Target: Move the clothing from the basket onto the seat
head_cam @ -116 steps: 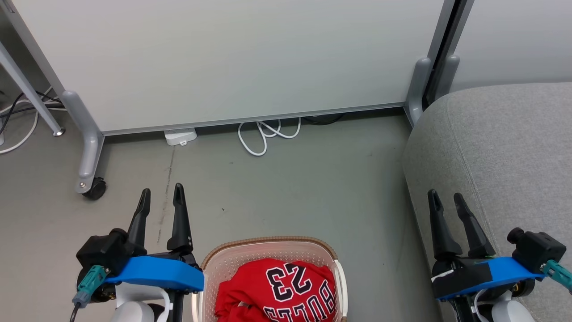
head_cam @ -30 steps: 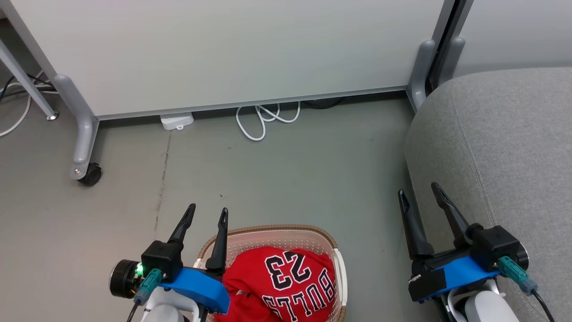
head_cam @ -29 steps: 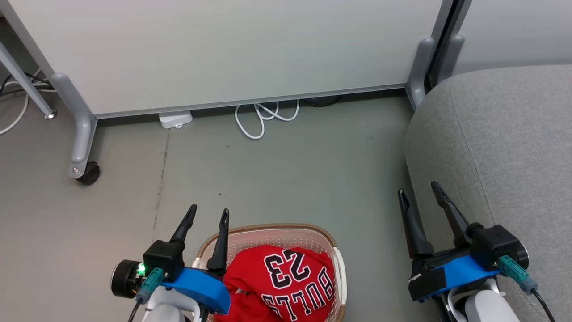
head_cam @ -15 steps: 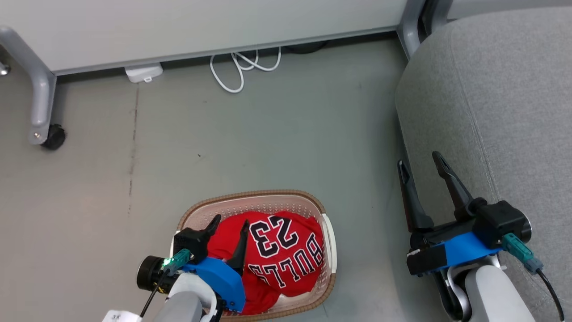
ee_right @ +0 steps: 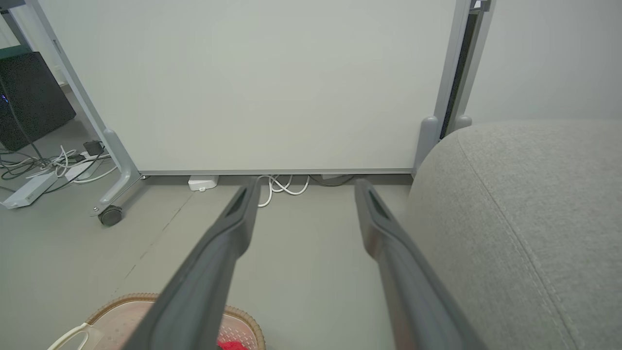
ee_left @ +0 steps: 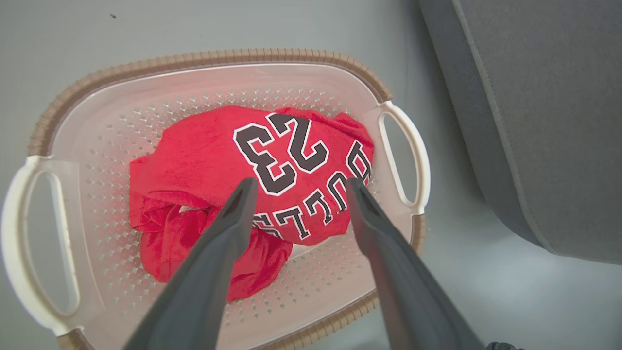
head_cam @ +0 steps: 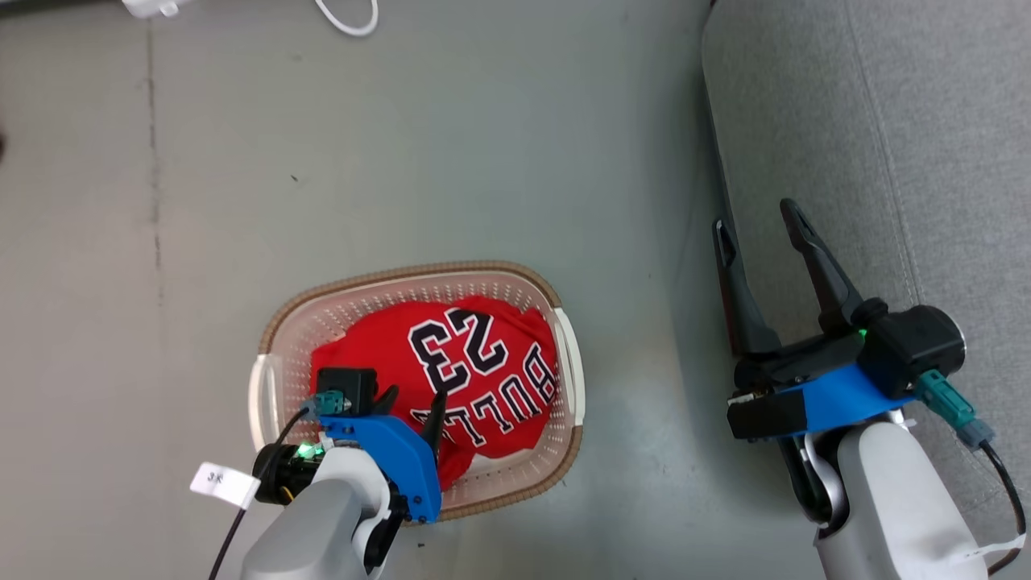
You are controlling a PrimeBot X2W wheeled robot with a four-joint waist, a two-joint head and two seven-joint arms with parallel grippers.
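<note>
- Head view — the left gripper [head_cam: 415, 399] hangs over the near part of the basket [head_cam: 419, 270], fingers apart with nothing between them. The right gripper [head_cam: 753, 217] is well apart from it, by the edge of the seat [head_cam: 886, 121], also spread and empty.
- Left wrist view: the jersey [ee_left: 291, 146] lies straight ahead of and below the left fingertips, which straddle the lettering under the "23". I cannot tell whether the tips touch the cloth.
- All the clothing is in the basket, with the jersey on top. The plain red cloth [ee_left: 170, 233] is bunched beside and partly under it, on the left finger's side.
- The heap's long axis runs along the basket's longer side, roughly in line with the gap between the fingers. Closing would likely gather a fold along that axis, across the lettering.
- The left arm is clearly the nearer one, so the pick looks like its job. It calls for a short drop straight down, no sideways shift.
- The seat lies to the robot's right of the basket, with a strip of bare floor [head_cam: 483, 121] between them — any carry goes rightward, toward the waiting right gripper.
</note>
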